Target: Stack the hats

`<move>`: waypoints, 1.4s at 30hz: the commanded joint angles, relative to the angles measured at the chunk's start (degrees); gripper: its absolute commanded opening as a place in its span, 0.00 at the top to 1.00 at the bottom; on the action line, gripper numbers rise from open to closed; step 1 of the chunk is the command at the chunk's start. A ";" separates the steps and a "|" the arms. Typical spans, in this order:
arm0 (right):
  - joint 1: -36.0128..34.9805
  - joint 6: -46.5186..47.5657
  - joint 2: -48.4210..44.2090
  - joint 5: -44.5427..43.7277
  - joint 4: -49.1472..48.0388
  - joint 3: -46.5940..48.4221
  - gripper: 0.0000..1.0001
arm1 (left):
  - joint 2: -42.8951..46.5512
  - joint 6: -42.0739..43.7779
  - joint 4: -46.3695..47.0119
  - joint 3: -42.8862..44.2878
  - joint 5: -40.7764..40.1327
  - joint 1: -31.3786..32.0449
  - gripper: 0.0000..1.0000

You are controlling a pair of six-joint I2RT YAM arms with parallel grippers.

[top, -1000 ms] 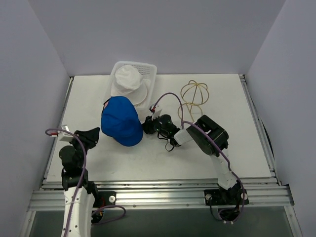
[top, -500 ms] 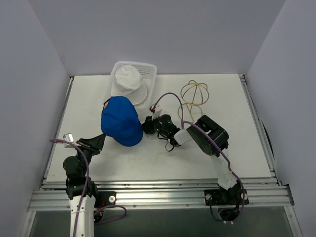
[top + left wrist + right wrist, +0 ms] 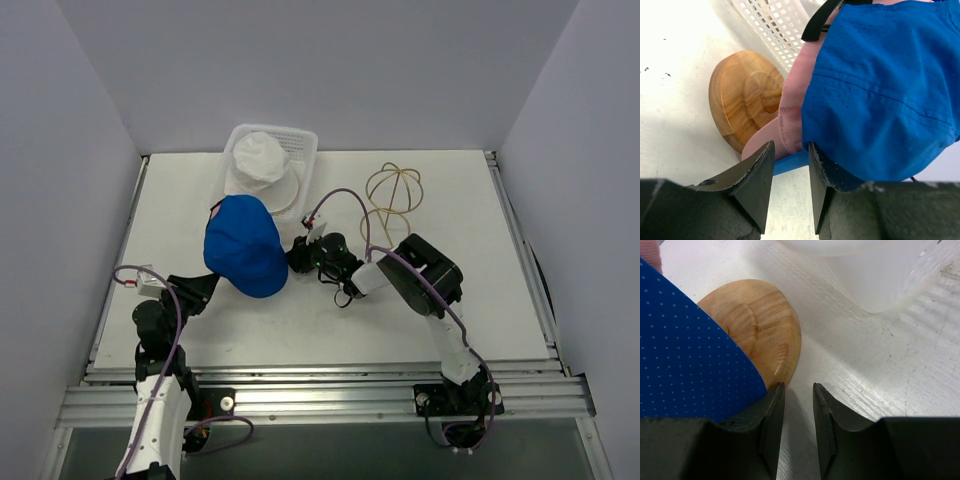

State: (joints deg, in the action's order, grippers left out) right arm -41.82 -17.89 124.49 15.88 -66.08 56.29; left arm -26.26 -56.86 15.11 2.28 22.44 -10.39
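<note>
The blue cap (image 3: 245,250) hides most of the pink cap (image 3: 790,107) underneath.

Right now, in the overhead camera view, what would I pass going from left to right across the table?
left gripper → royal blue cap → right gripper → gold wire dome frame. The basket and the off-white hat sit behind the cap over the same stretch, so they are left out.
</note>
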 commanded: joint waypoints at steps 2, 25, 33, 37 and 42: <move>-0.72 0.31 -2.32 0.38 1.48 0.48 0.74 | -3.27 -0.44 9.40 0.88 -1.25 0.37 0.57; -0.72 0.05 -1.97 0.47 0.78 0.31 0.74 | -10.11 -2.03 21.01 -0.70 -2.22 1.69 0.58; -0.72 0.31 -1.88 0.29 0.69 -0.13 0.74 | -13.03 -2.55 26.01 -1.93 -3.54 2.22 0.63; -0.72 0.31 -1.97 0.29 0.61 -0.22 0.74 | -12.67 -3.43 26.02 -1.84 -4.33 2.57 0.64; -0.72 0.31 -2.14 0.38 0.61 -0.13 0.74 | -12.85 -3.96 25.06 -1.84 -5.38 2.75 0.70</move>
State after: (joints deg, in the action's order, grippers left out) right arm -41.85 -17.91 124.49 15.88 -66.08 56.29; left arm -39.24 -60.16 36.84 2.28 18.55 -7.92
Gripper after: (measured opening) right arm 0.261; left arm 0.314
